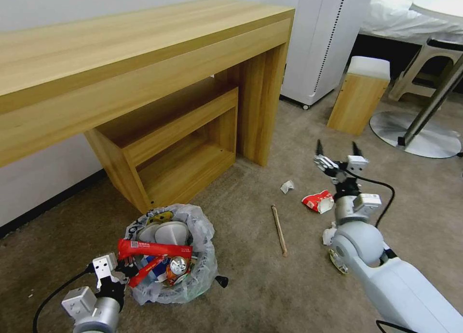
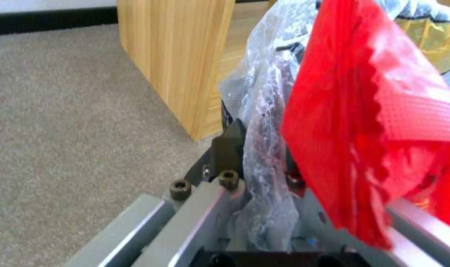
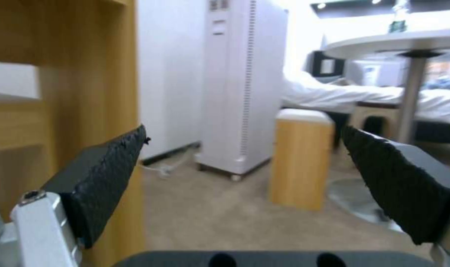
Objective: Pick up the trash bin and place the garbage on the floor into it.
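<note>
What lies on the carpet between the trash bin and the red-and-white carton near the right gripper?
In the head view, a wooden stick lies on the floor between the trash bin and the red-and-white carton; the carpet around it is bare.

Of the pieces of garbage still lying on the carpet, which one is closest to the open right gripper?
The red and white carton. It lies just below the right gripper in the head view; the crumpled paper and wooden stick lie farther left.
</note>
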Tool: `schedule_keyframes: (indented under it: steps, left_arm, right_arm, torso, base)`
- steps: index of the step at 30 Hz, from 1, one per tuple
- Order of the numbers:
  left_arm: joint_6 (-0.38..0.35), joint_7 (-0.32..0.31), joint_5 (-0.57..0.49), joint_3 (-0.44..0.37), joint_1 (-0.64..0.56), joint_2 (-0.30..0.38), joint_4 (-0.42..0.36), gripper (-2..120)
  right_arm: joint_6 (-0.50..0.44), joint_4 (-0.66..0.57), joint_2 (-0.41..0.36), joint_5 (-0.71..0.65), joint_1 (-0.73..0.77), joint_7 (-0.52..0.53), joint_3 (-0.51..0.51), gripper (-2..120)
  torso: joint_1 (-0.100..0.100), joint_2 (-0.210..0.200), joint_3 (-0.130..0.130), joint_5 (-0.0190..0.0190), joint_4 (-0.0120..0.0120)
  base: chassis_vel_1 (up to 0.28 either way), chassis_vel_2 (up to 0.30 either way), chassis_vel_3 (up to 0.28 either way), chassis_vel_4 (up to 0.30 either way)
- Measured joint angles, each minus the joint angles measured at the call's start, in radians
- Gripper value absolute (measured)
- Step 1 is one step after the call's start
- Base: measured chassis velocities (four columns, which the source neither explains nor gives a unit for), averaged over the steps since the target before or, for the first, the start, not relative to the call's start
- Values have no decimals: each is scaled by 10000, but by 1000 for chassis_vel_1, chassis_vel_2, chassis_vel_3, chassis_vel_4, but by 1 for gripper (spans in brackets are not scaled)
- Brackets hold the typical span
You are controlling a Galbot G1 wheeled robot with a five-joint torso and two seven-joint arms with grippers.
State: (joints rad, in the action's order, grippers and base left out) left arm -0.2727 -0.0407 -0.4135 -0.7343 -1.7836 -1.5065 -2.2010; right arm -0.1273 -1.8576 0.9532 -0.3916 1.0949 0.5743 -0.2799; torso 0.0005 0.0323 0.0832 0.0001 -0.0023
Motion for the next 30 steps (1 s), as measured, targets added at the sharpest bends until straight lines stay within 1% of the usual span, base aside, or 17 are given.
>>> schedule_keyframes:
  steps: [3, 11, 17, 28, 30]
  left_arm:
    - [58, 33, 120, -9, -82, -16, -38, 1]
    - [93, 44, 180, -27, -214, -51, -82, 1]
    - [94, 45, 183, -65, -261, -22, -70, 1]
    - [107, 24, 104, -87, -201, -8, 22, 1]
    - [110, 2, 70, -120, -178, 0, 56, 1]
  right_arm:
    - [5, 97, 65, 237, 136, 167, -143, 100]
    - [-357, 209, 245, 155, 320, 261, -203, 100]
    - [-594, 401, 376, 104, 324, 226, -198, 100]
    - [-748, 586, 449, 133, 232, 171, -108, 100]
    - [-798, 598, 458, 132, 232, 93, -109, 100]
  torso:
    - [0, 0, 0, -1, 1]
    - [0, 0, 0, -2, 2]
    - [1, 0, 0, -1, 0]
    - [1, 0, 1, -1, -4]
    - [1, 0, 0, -1, 0]
  base:
    - [0, 0, 0, 0]
    - [0, 0, 0, 0]
    - [-67, -69, -57, -66]
    - [-62, -60, -52, -73]
    - [0, 0, 0, 0]
